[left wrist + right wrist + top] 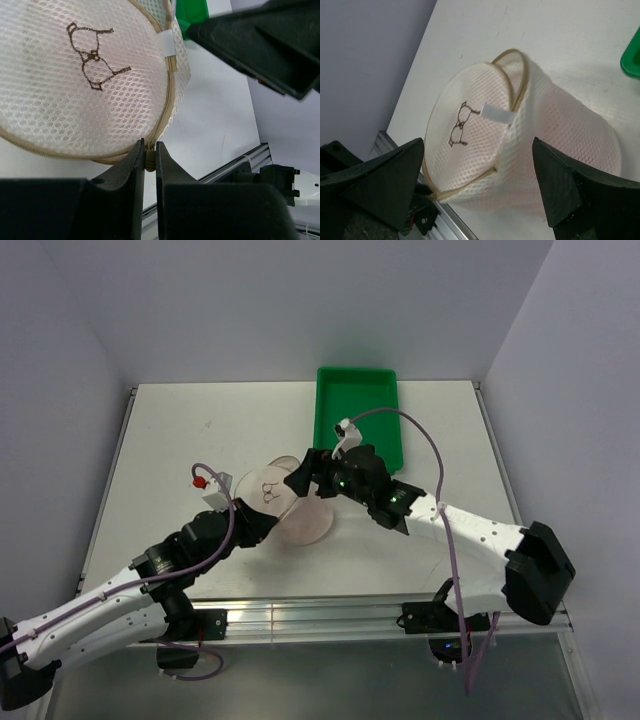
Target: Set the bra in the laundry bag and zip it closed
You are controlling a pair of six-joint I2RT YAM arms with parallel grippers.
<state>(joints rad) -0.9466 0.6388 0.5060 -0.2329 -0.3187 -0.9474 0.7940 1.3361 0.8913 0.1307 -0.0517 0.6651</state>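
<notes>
Bra (565, 130): it shows as a pale pink mass through the mesh, inside the laundry bag, toward the end far from the printed mark.
Laundry bag (485, 150): the left gripper holds it up above the table (180, 430), near the middle, with the round end and the mark (92, 60) turned to the left arm.
Zipper (172, 90): a tan line around the round end; near the white tag (497, 114) two tan edges seem to stand a little apart.
Left gripper (148, 150): the fingers are almost together and pinch a small tan piece at the lower edge of the zipper line.
Right gripper (479, 145): the fingers are spread wide, one on each side of the bag, and they hold nothing.
Green tray (357, 373): it sits at the far edge of the table, beyond the right gripper and apart from the bag.
</notes>
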